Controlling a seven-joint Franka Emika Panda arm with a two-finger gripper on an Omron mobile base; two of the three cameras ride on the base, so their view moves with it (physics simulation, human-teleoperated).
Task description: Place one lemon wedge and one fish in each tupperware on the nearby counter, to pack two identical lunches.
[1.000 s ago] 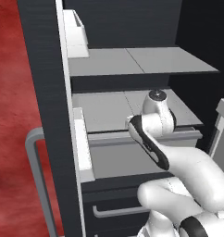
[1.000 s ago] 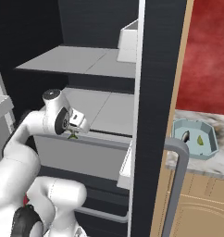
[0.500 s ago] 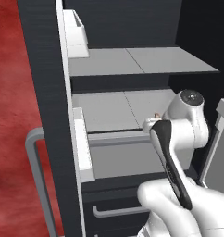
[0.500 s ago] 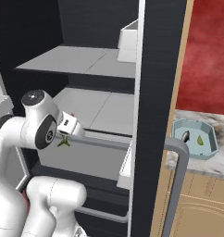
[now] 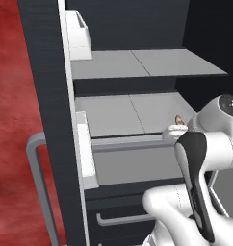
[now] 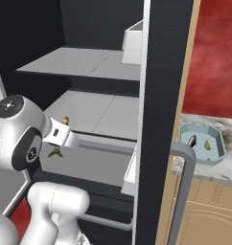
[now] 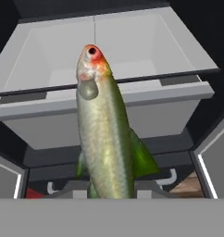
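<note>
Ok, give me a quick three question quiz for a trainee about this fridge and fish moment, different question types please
1. True or false: the gripper is shut on the fish.
2. Multiple choice: the pale blue tupperware sits on A) a fridge shelf, B) the marbled counter, C) the floor.
3. Fill in: in the hand view, the fish's red-tipped head points toward the open grey fridge ____.

Key: 1 true; 2 B; 3 drawer.

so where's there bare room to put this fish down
The pale blue octagonal tray on the marbled counter already holds two items, but it still has bare room. Both grey fridge shelves lie bare. The end effector grips the green fish.
</note>
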